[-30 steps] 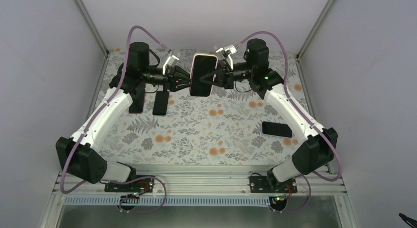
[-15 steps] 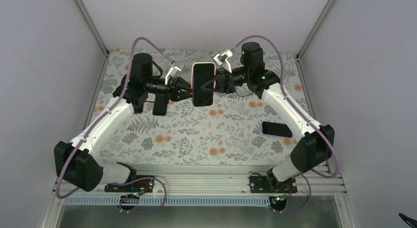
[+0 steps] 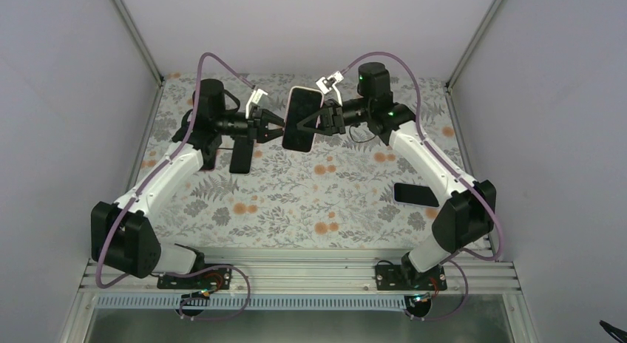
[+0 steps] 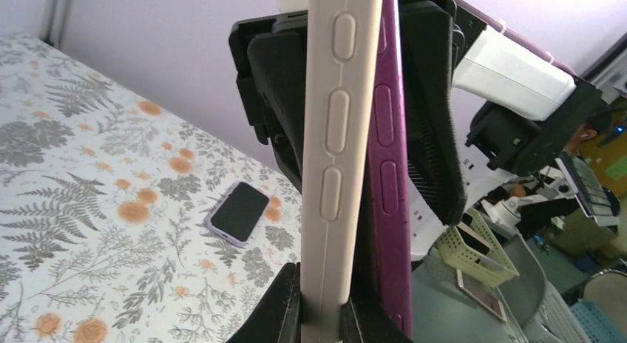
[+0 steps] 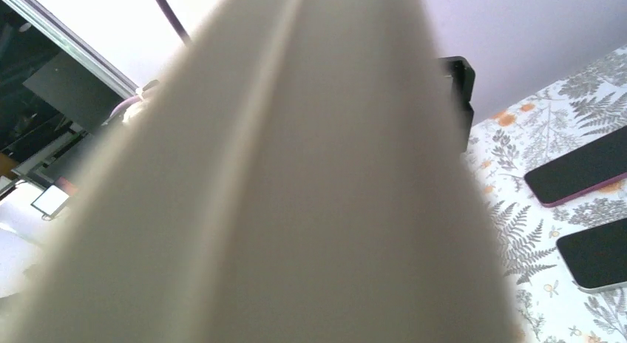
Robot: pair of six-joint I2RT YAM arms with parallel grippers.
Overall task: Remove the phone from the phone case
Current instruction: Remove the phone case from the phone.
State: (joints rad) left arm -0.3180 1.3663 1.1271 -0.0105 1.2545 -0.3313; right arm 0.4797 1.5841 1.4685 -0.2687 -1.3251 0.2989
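Since a second ago the phone case [image 4: 329, 136] with the phone [image 4: 388, 210] has slid slightly left and tilted, its top now leaning right. The right wrist has shifted left with it, and the left arm, which had backed off half a second ago, is at its edge again. Case and phone hang in the air over the far middle of the table [image 3: 296, 202], between the two grippers, dark screen toward the top camera. The left gripper [image 3: 276, 127] comes in from the left and is clamped tight on the case's left edge. In the left wrist view the cream case edge with three button bumps runs straight up from between its fingers [image 4: 277, 313]. The phone's purple side stands just right of that cream edge, close alongside it. A dark strip runs between them lower down; can't tell if that is a finger or a gap. The right gripper [image 3: 313, 120] comes in from the right. Its black fingers [image 4: 432, 114] straddle case and phone together, one behind the cream edge and one against the purple side. Can't tell whether they press or sit slack. The middle of the right wrist view is blurred cream surface, right up against the lens. Three loose phones lie flat on the table: a right-side phone [image 3: 416, 194] beside the right arm, a black phone [image 3: 241, 154] and a half-hidden phone [image 3: 209, 157] under the left forearm, all well apart from the held one.
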